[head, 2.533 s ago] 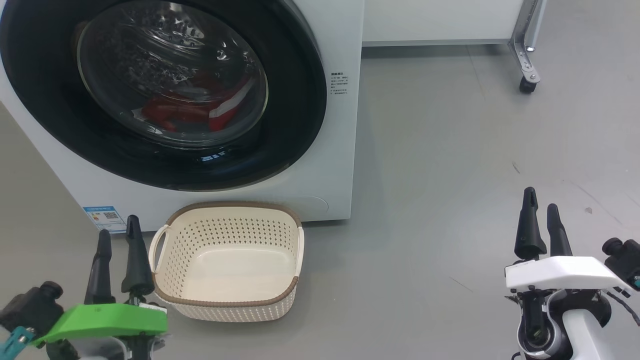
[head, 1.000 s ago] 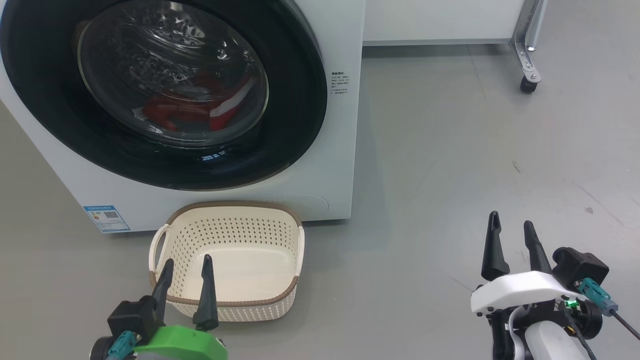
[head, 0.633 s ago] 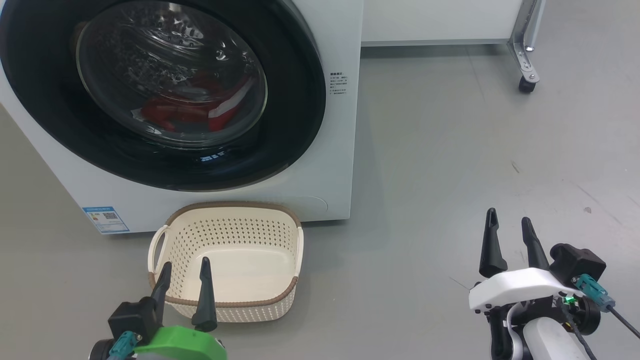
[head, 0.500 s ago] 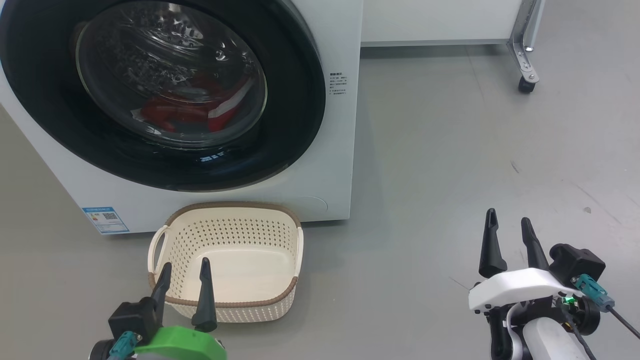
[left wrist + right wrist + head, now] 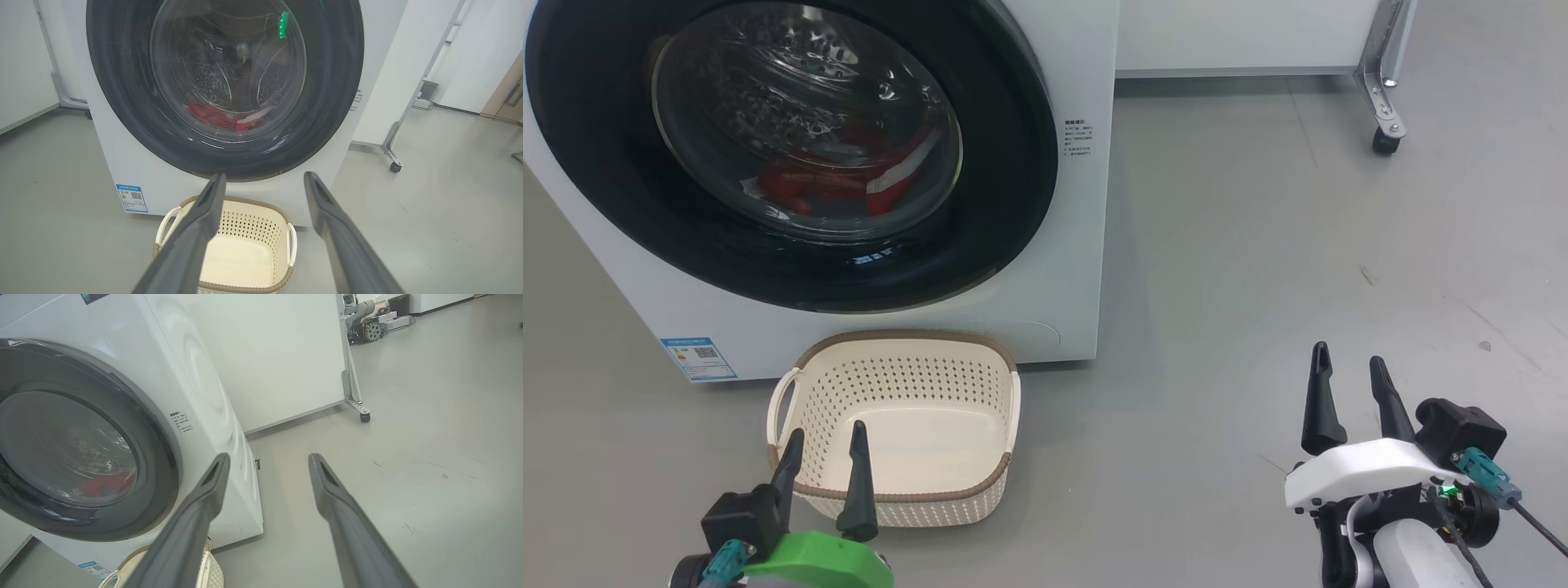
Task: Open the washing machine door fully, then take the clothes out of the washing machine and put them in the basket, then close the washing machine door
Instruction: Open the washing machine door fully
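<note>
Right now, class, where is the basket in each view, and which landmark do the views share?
Head view: basket lower left of centre, before the machine.
Left wrist view: basket bottom centre, between the fingers.
Right wrist view: basket at bottom edge, partly behind a finger.
Shared landmark: blue label, left of the basket in each.

Floor (image 5: 1258, 245) is smooth matte grey, w/ a few dark scuffs (image 5: 1365, 275) toward the right. Behind it a white panel (image 5: 1233, 33) stands on a bare metal leg (image 5: 1382, 73) w/ a small black caster (image 5: 1383, 140). White wall (image 5: 20, 61) on the left side, pale skirting at its foot. Brown wooden door (image 5: 508, 94) at far right of left wrist view. Far bkgd in right wrist view: a heap of equipment (image 5: 363, 318) & a dark bin-like box (image 5: 397, 304) on the floor. Light is even & soft, shadows faint.
</note>
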